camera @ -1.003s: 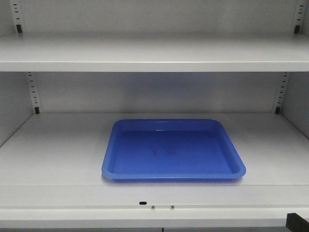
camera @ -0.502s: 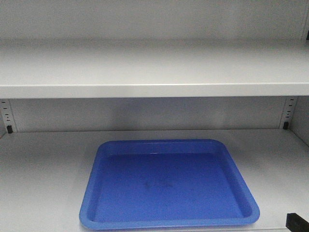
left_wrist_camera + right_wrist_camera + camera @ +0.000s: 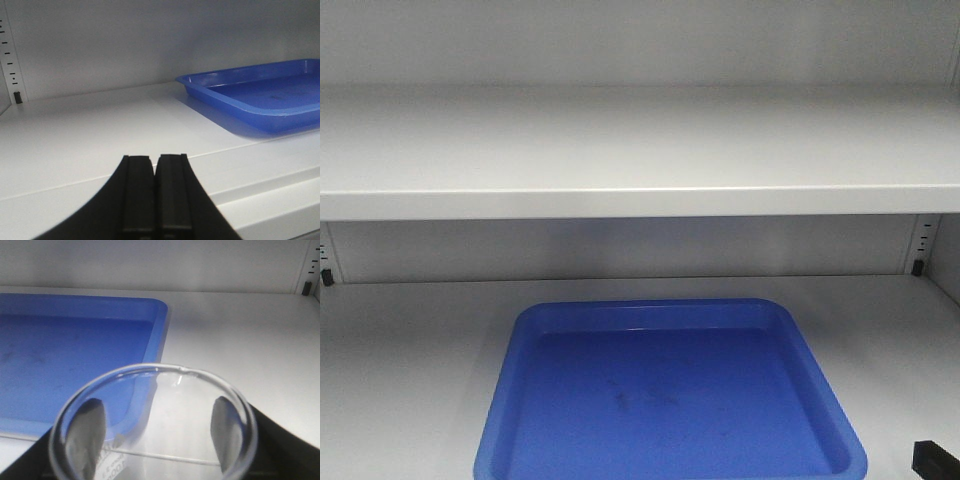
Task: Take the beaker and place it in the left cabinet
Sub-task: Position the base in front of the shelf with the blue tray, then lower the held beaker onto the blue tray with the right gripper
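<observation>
Right wrist-mounted view puts us just behind the beaker (image 3: 150, 368). Through its glass we see both dark fingers (image 3: 223, 430) of our right gripper (image 3: 155, 440) set against its sides, clamping it. We hold it in front of the left cabinet (image 3: 620, 150), short of the lower shelf (image 3: 410, 360), near the right rim of the blue tray (image 3: 75, 350). Our left gripper (image 3: 156, 195) hangs over the shelf's front edge, jaws pressed together on nothing.
</observation>
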